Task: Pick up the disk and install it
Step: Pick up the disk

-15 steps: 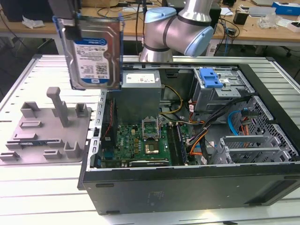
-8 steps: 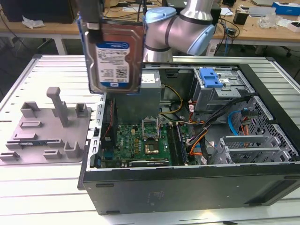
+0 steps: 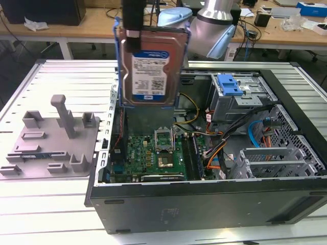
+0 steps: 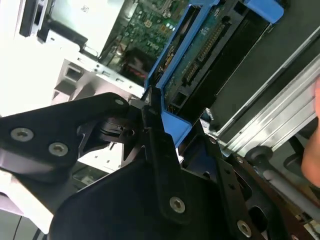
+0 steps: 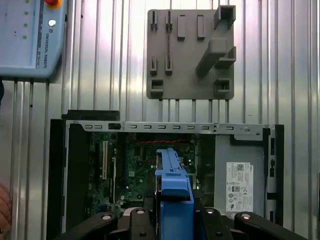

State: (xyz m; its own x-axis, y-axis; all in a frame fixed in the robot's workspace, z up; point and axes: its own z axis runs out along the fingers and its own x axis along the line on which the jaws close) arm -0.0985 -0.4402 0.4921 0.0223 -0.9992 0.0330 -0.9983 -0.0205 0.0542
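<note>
1 disk (image 3: 150, 66). 1 open computer case (image 3: 204, 204), 1 motherboard (image 3: 153, 153) in it. 1 grey fixture (image 3: 51, 140) with 1 tall post. 1 blue latch (image 3: 228, 84) on 1 metal drive cage (image 3: 240, 104). 1 blue cable (image 3: 254, 135); orange cables, count unclear. 1 robot arm (image 3: 217, 20). 1 light-blue teach pendant (image 5: 30, 40). 1 ribbed worktop (image 3: 30, 204).

disk (image 3: 150, 66) over computer case (image 3: 204, 201), fixture (image 3: 51, 138) beside the case
</note>
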